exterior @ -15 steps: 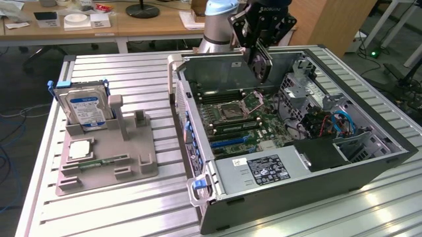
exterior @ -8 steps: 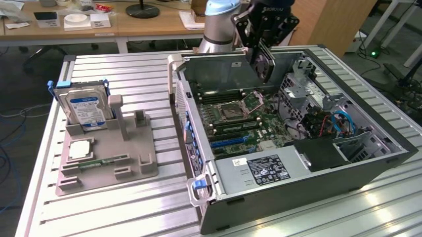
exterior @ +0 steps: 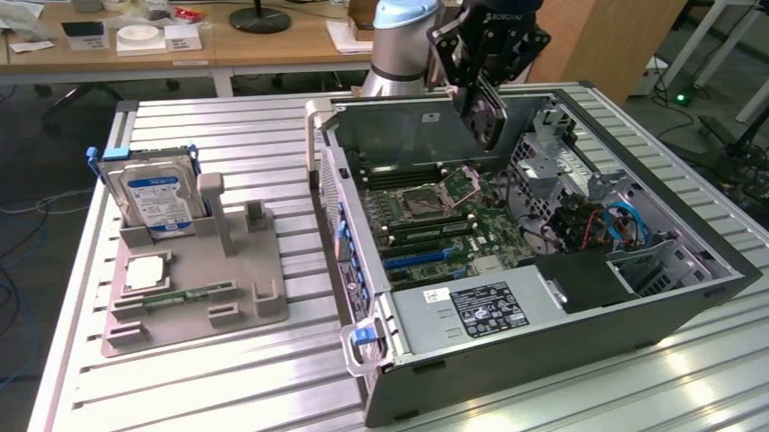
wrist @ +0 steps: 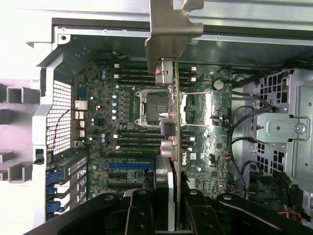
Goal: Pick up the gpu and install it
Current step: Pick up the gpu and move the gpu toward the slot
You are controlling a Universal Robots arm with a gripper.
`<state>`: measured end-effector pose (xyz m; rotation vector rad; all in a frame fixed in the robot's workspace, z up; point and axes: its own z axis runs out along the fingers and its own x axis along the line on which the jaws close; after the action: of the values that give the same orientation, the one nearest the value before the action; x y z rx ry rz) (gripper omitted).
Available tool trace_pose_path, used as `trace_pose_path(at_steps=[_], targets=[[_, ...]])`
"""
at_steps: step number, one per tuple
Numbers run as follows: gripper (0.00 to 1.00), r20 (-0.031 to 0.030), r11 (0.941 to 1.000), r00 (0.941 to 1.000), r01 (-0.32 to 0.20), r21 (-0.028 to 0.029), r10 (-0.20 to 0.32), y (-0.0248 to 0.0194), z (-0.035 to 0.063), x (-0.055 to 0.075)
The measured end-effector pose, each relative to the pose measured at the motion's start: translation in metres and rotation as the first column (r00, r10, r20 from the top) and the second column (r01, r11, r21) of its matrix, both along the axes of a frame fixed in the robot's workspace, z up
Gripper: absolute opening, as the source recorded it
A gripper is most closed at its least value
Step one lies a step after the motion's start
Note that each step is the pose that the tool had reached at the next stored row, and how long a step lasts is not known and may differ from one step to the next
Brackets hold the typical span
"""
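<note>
Partly closed, the tool (exterior: 481,85) has the gpu (exterior: 484,115) pinched between its jaws, gripping the thin card by its flat faces. The gpu hangs straight below the tool, in the air above the open computer case (exterior: 541,333), close to the case's far wall. In the wrist view it shows edge-on (wrist: 174,147), and its long axis appears to run down and away from the tool, with the metal bracket (wrist: 168,29) at the far end, though that angle makes this hard to tell. Beneath it lies the motherboard (exterior: 433,216). The blue slot (exterior: 415,261) sits lower, toward the exterior view's left of the card and well apart from it. On the counter (exterior: 216,387) beside the case, a hard drive (exterior: 154,193) stands in a grey holder (exterior: 229,288).
</note>
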<state>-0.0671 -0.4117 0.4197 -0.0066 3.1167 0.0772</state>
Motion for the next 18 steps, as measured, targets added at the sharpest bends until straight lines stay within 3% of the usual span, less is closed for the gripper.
trace_pose_path(at_steps=[18], targets=[[0.28, 0.0000, 1.0000, 1.0000, 0.000, 0.0001, 0.000, 0.0000, 0.0000, 0.012]])
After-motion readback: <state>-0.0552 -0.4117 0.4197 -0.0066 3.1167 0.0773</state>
